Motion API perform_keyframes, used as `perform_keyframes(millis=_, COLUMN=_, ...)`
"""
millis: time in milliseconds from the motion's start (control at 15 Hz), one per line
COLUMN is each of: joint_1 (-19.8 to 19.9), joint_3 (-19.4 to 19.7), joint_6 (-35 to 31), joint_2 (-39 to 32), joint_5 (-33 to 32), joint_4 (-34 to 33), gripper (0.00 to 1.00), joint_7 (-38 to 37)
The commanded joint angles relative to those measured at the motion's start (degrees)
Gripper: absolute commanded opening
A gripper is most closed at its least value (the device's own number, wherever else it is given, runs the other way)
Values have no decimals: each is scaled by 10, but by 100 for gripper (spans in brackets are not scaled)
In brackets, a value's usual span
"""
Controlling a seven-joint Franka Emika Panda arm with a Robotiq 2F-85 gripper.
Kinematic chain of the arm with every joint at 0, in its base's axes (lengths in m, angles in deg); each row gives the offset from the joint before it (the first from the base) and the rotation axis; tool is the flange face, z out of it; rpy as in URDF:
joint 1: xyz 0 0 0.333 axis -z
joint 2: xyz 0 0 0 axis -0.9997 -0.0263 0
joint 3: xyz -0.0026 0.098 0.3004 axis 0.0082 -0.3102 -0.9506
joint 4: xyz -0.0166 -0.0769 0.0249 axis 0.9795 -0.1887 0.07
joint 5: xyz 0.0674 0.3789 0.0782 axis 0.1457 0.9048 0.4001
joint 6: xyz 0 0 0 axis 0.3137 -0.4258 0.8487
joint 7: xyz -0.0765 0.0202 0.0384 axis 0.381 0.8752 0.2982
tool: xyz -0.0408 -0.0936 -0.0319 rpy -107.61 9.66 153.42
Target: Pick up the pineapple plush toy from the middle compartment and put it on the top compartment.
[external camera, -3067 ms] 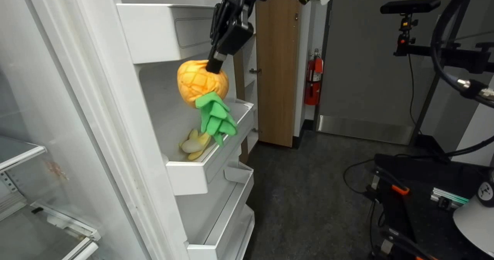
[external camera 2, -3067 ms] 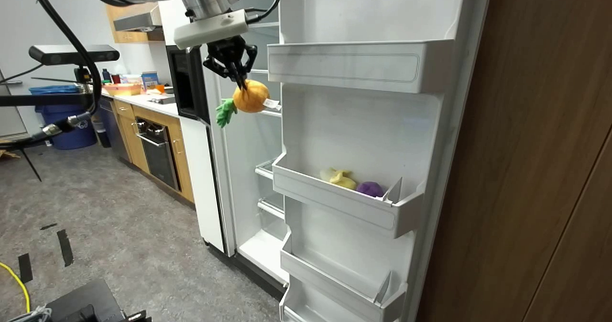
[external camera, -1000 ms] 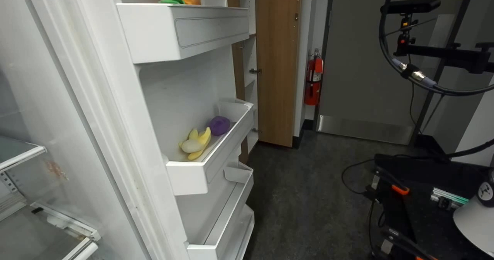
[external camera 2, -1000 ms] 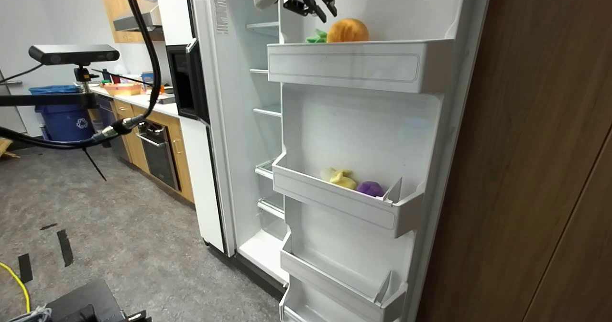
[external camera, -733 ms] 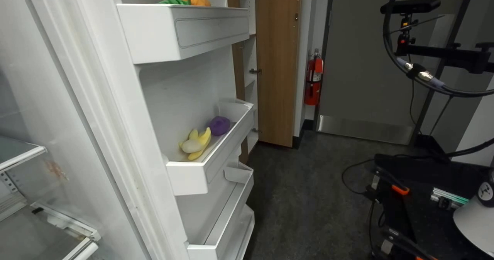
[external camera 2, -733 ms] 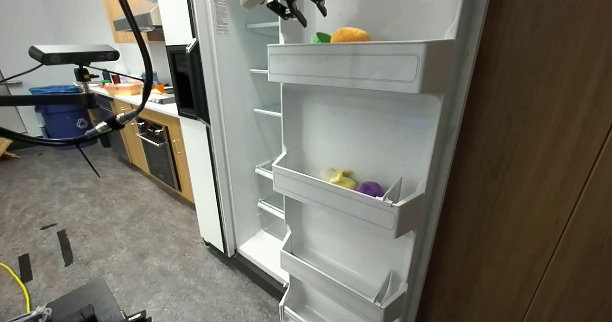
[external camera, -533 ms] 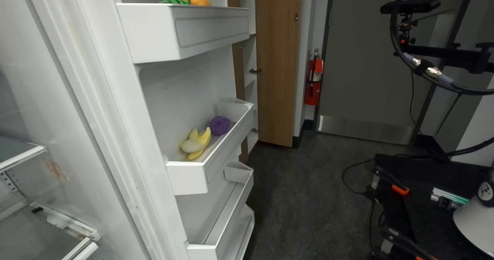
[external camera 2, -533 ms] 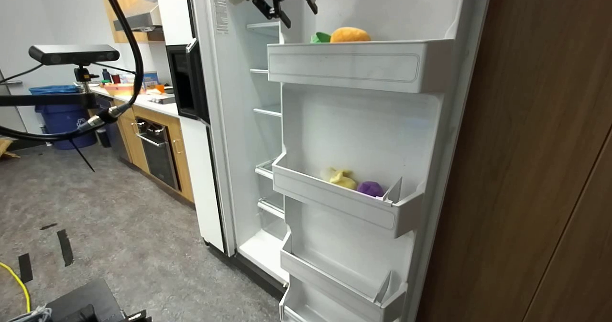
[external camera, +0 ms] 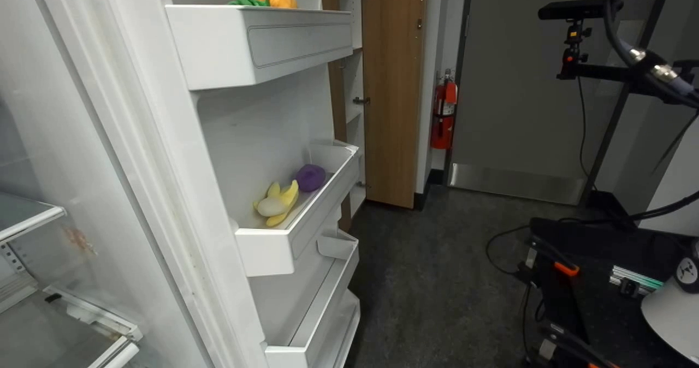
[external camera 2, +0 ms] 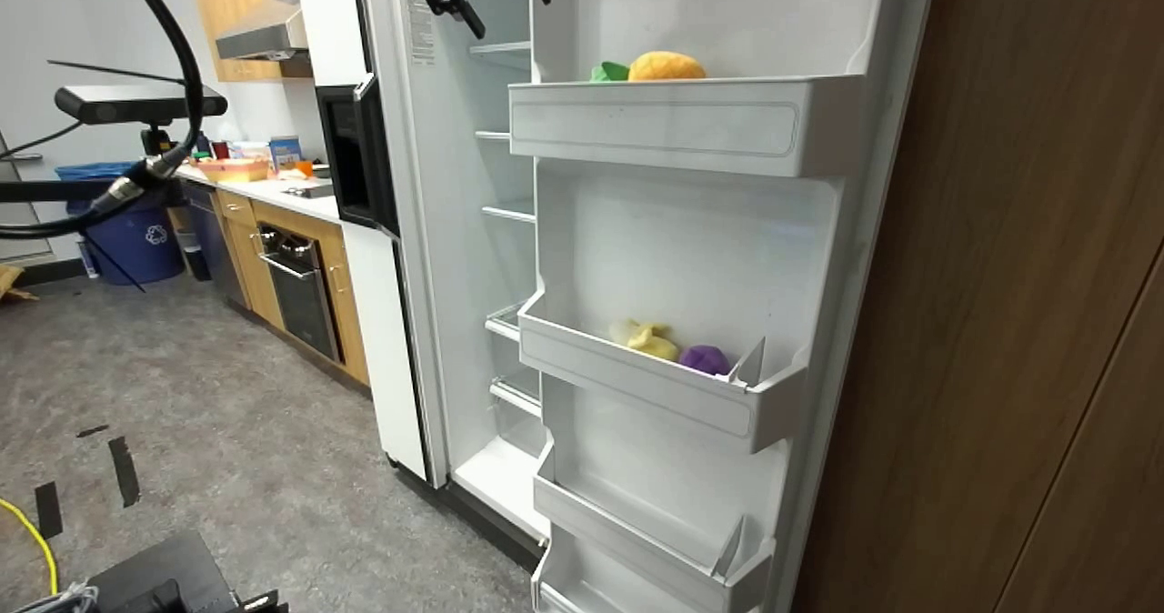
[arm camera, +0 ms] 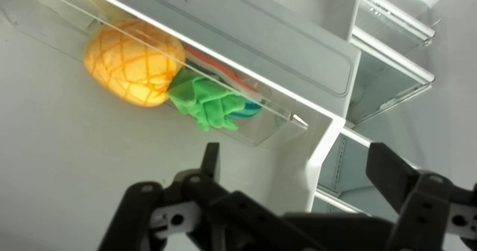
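Note:
The pineapple plush toy [arm camera: 134, 63], orange-yellow with green leaves, lies on its side in the top compartment [external camera 2: 655, 126]. Its upper part shows above the front wall in both exterior views. My gripper [external camera 2: 511, 15] hangs above and to the left of the toy in that view, apart from it. In the wrist view the fingers [arm camera: 389, 172] stand wide apart with no object between them, and the toy lies beyond them at upper left. The middle compartment [external camera: 267, 248] is the white bin below.
A yellow banana-shaped toy [external camera: 276, 204] and a purple item [external camera: 310, 178] lie in the middle compartment. Beside the pineapple are a clear plastic tray [arm camera: 275, 133] and a red-and-white striped thing [arm camera: 223, 72]. Fridge shelves [arm camera: 395, 61] stand past the compartment's end.
Three seconds ago the gripper held the pineapple beside the door compartments. It has since let go; the toy dropped lower into the top compartment, and the open gripper backed off up and left.

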Motion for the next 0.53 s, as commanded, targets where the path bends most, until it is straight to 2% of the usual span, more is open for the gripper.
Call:
perform_keyframes(millis=0, joint_1=-24, joint_3=12, joint_6=108, joint_2=66, joint_5=39, joint_4=29, gripper=100, joint_7=44)
perform_keyframes(millis=200, joint_1=-32, joint_3=15, joint_6=193, joint_2=97, joint_5=62, joint_4=41, gripper=100, joint_7=49)
perform_keyframes(millis=333, joint_1=-25, joint_3=6, joint_6=236, joint_2=106, joint_5=58, joint_4=47, gripper=100, joint_7=26)
perform_keyframes(millis=400, joint_1=-20, joint_3=3, joint_6=206, joint_2=84, joint_5=43, joint_4=31, gripper=100, joint_7=26)
perform_keyframes(millis=467, joint_1=-20, joint_3=3, joint_6=220, joint_2=89, joint_5=43, joint_4=35, gripper=100, joint_7=25)
